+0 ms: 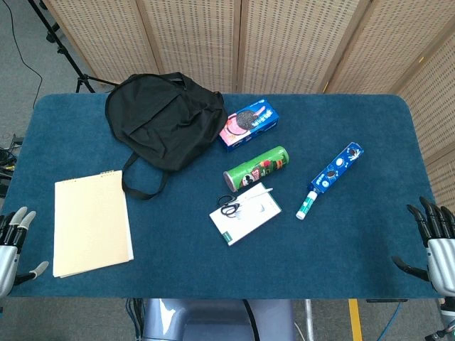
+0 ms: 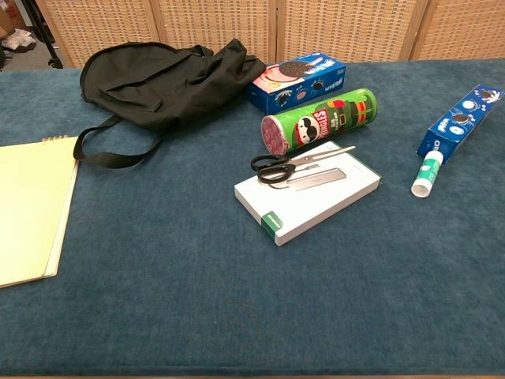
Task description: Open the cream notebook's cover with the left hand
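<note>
Cream notebook (image 1: 92,224) lies shut — left hand (image 1: 13,245) just beside it, fingers (image 1: 21,220) spread.

**Notebook lying left, snacks clustering right of centre**

The cream spiral-bound notebook (image 1: 92,224) is lying closed at the left of the blue carpeted table (image 1: 213,277), with the black fabric backpack (image 1: 165,121) sitting behind it. Right of the backpack, the blue cookie box (image 1: 248,123) is lying behind the green crisp tube (image 1: 257,168). Before the tube, black-handled scissors (image 2: 293,169) are resting on the white flat box (image 2: 309,192). Further right, the long blue cookie carton (image 1: 337,168) is lying touching the small white glue stick (image 1: 306,205).
</note>
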### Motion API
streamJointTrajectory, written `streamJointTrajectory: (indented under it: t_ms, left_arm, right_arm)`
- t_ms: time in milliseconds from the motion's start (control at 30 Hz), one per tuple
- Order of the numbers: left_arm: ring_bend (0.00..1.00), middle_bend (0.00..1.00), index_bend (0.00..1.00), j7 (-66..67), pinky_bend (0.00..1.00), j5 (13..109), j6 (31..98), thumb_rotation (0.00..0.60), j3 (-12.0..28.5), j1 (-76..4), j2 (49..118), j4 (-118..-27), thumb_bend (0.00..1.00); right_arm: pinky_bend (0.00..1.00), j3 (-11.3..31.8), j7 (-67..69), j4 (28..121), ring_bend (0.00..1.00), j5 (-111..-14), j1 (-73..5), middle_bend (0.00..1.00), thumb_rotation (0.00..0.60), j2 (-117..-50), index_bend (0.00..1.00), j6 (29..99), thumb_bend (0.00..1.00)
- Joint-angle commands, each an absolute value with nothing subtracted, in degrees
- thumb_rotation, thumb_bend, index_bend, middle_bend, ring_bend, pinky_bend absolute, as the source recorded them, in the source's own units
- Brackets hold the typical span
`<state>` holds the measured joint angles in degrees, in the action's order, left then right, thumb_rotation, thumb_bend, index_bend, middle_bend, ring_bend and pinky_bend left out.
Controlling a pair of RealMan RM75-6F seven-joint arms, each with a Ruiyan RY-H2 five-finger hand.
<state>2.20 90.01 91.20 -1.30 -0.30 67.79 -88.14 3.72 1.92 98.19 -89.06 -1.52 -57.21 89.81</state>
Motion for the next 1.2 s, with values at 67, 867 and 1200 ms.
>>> streamJointTrajectory:
  t_ms: [67, 867, 1200]
  left_arm:
    - [0.00, 0.00, 0.00, 2.8, 0.00, 89.8, 90.5, 0.600, -1.5, -0.4, 67.6, -88.7, 0.00]
    - [0.00, 0.00, 0.00, 5.1, 0.00, 96.5, 81.1, 0.600, -6.4, -4.1, 82.7, -71.4, 0.06]
    - [0.00, 0.00, 0.00, -2.2, 0.00, 96.1, 83.7, 0.600, -6.9, -2.8, 84.2, -63.1, 0.06]
  right_arm:
    - [0.00, 3.6, 2.2, 98.3, 0.00, -89.3, -1.4, 0.00, 0.600, -57.1, 0.08, 89.8, 0.00]
    - [0.00, 3.3, 4.3, 99.5, 0.00, -88.6, -1.6, 0.00, 0.600, -55.7, 0.08, 88.3, 0.00]
    - [0.00, 3.5, 5.1, 99.8, 0.00, -88.1, -1.4, 0.00, 0.600, -55.2, 0.08, 88.5, 0.00]
